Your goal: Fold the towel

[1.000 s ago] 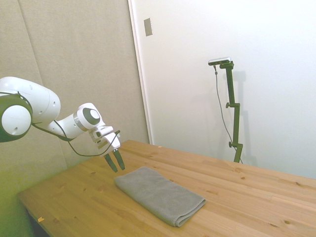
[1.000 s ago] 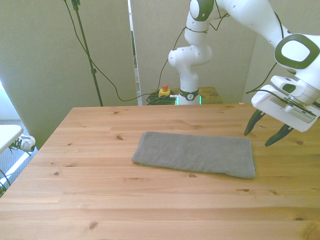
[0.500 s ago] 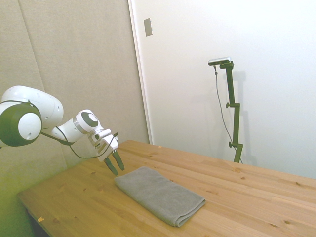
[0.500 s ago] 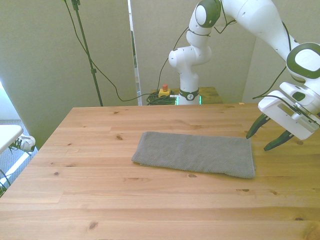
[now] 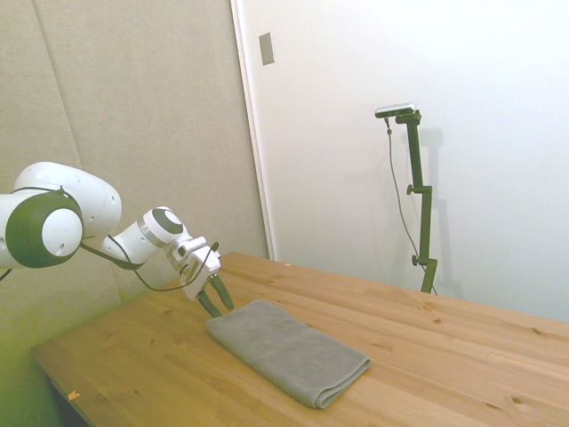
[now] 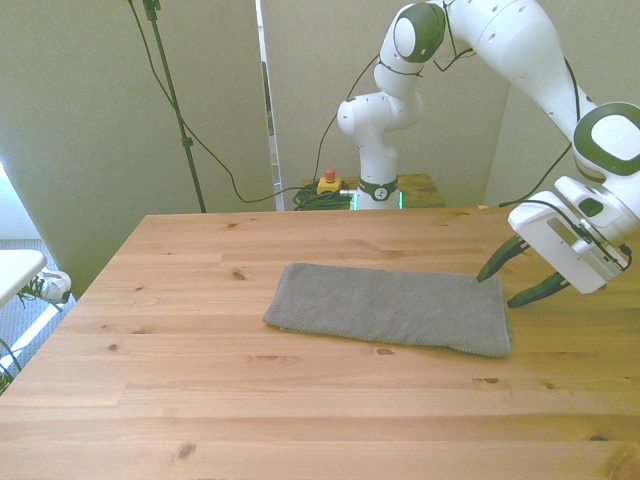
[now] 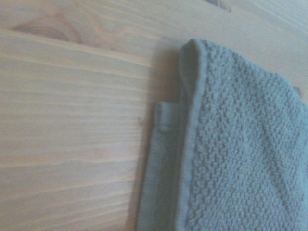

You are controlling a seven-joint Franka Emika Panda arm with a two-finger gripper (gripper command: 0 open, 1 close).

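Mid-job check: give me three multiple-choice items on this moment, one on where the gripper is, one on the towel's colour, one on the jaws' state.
1. Where is the gripper?
A. At the towel's short end on the front view's right
B. Over the towel's middle
C. Off the table

2. The towel's colour?
A. Blue
B. Grey
C. White

3. The jaws are:
A. Shut on the towel
B. Shut, empty
C. Open

Answers: 1 A, the fingertips sit beside that end in the front view; 2 B, grey in every view; 3 C, a clear gap shows between the jaws.
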